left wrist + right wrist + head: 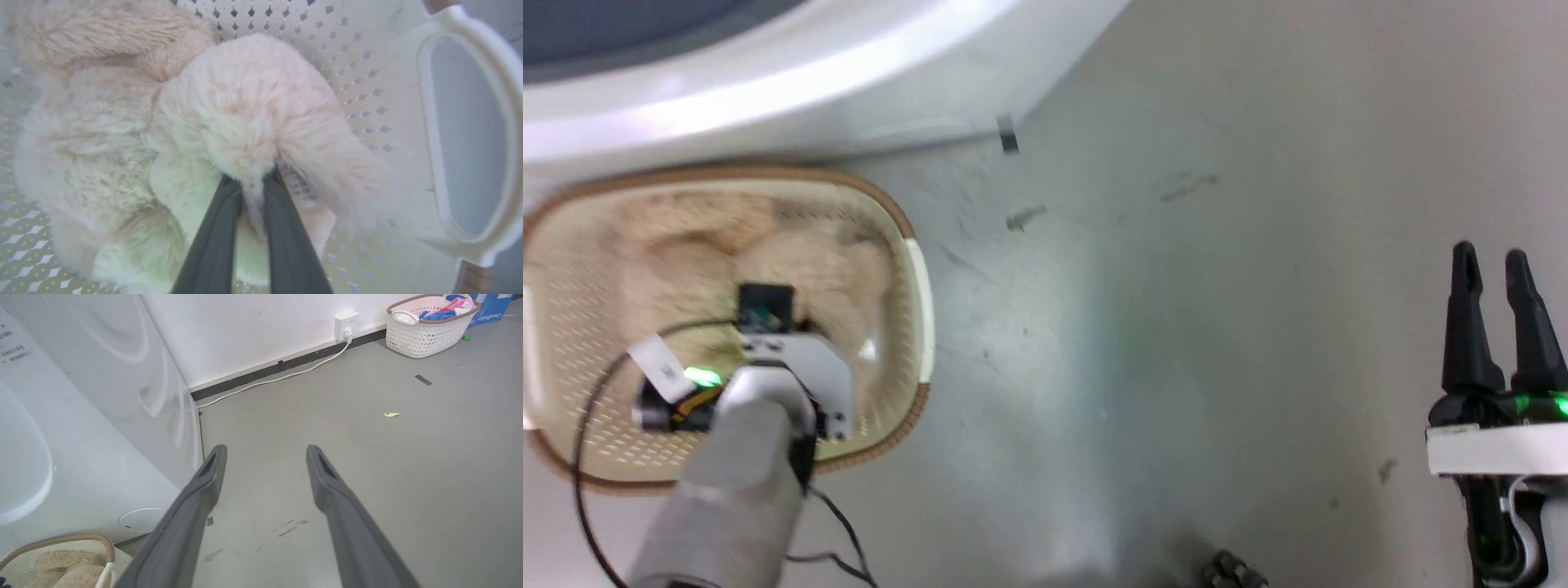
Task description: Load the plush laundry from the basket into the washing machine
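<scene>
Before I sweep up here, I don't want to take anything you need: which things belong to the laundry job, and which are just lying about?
Job in hand:
plush laundry, pinched in the left gripper
basket holding it
washing machine

Lying about:
second basket of coloured clothes
white cable
yellow scrap
black tape strip

The open right gripper holds nothing.

Inside the basket (572,343) you have little room: the bear (229,102) fills most of the bottom and the walls close around your left fingers (214,232), leaving the open top free. The washer (768,73) stands just behind the far rim. Right of the basket, open floor (1217,327) surrounds your right fingers (1466,327); a cord (282,377) and another basket (425,335) sit well off by the wall (245,326).
</scene>
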You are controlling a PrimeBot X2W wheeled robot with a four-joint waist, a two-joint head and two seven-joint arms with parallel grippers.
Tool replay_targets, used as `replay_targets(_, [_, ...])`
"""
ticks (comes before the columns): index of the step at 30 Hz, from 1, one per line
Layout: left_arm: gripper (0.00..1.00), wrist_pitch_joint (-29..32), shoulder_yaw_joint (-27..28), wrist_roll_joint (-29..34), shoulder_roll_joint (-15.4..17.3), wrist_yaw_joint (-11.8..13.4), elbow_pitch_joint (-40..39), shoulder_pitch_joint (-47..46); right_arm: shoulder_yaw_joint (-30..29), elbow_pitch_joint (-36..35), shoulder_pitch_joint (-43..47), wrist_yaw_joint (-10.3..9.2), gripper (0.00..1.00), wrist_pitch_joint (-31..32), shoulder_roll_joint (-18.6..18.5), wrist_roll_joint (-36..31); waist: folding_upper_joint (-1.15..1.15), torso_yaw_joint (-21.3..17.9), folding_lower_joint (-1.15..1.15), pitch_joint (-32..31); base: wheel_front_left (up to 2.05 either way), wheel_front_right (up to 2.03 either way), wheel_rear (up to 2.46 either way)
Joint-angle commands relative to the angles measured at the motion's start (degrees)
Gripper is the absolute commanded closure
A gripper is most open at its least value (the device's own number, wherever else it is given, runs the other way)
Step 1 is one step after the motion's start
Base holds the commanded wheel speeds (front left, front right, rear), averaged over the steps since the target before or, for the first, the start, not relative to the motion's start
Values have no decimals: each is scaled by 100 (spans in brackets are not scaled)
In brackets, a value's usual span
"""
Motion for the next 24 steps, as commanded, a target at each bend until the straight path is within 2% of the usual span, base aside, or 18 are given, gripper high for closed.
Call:
replay_targets(1, [100,-158,-22,-7,-109,-13,-42,147,-31,-43,117,3,0,-25,-44,-78,0,267,0,-586,0,0,0])
replay_targets(8, [100,-513,80,-72,-315,-53,-670,805,-68,-140,545,3,0,-25,9,-476,0,611,0,-1568,0,0,0])
replay_targets(17, [100,-519,325,374,-297,110,-2708,2194,-63,-245,1077,3,0,-25,118,-826,0,975,0,-2600,0,0,0])
replay_targets(24, [100,-520,869,756,-298,182,-4552,3274,-69,-308,1355,3,0,-25,211,-995,0,1079,0,-3111,0,0,0])
